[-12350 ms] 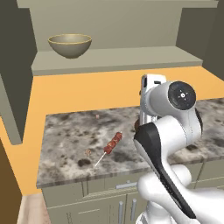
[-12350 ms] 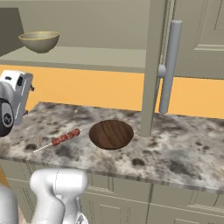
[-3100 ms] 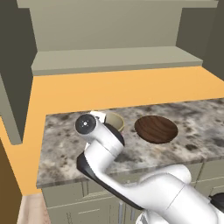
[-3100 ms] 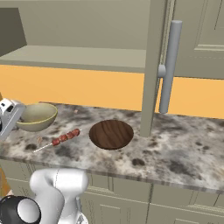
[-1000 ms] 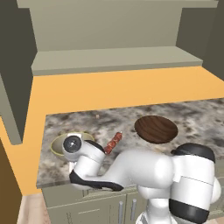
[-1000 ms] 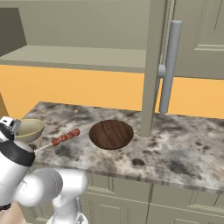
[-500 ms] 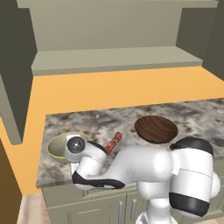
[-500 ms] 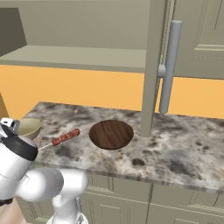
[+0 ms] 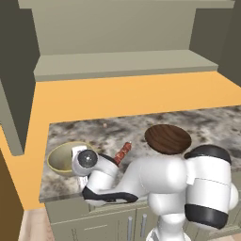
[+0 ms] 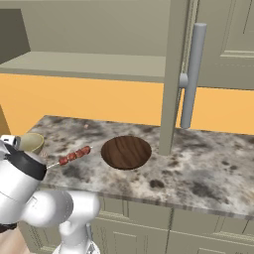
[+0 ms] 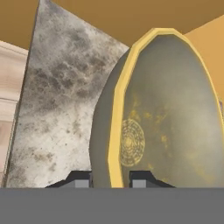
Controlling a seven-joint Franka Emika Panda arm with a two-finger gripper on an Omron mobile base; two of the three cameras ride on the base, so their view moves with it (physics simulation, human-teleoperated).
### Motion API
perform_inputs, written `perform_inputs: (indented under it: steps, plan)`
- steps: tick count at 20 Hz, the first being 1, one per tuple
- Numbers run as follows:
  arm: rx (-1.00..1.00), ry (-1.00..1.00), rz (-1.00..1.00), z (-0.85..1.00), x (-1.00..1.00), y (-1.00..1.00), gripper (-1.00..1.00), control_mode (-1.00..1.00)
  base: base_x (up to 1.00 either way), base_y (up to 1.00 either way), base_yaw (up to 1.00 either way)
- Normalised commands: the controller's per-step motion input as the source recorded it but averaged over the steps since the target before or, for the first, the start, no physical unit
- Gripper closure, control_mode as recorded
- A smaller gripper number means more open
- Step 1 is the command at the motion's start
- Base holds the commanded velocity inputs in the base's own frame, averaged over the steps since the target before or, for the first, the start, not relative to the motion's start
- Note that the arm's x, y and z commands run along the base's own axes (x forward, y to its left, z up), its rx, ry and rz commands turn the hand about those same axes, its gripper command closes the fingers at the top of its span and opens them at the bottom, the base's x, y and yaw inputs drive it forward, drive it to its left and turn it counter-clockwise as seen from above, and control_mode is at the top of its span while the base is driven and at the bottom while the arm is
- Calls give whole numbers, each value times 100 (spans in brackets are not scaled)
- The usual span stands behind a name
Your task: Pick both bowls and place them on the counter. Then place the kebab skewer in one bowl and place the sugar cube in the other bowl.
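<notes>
With its mouth facing up, the deep beige-olive bowl with a yellowish rim (image 9: 63,157) sits on the speckled grey-brown stone counter (image 9: 212,127), rim loose between the low-bent arm's open gripper (image 11: 110,179) jaws.

Grey-brown speckled stone counter (image 9: 207,123) with pale olive cabinet fronts (image 10: 198,233) below, bordered behind and to the left by a plain orange surface (image 9: 117,96). Resting on the slab are 4 items: a deep beige-olive bowl (image 9: 63,157) with a yellowish rim near the left end; a kebab skewer (image 10: 74,155) just right of it; a shallow dark brown bowl (image 10: 126,152) further right, apart from the skewer; and a tiny pale cube (image 10: 87,126) toward the back edge.
</notes>
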Motion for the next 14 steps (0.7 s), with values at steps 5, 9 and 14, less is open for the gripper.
perform_inputs:
  steps: [5, 9, 14]
  plan:
    - [0, 4, 4, -20, 2, 1, -100, -100, 0, 0, 0]
    - [0, 0, 0, 0, -1, -3, -100, -100, 0, 0, 0]
    - [0, 0, 0, 15, -9, 0, -100, -100, 0, 0, 0]
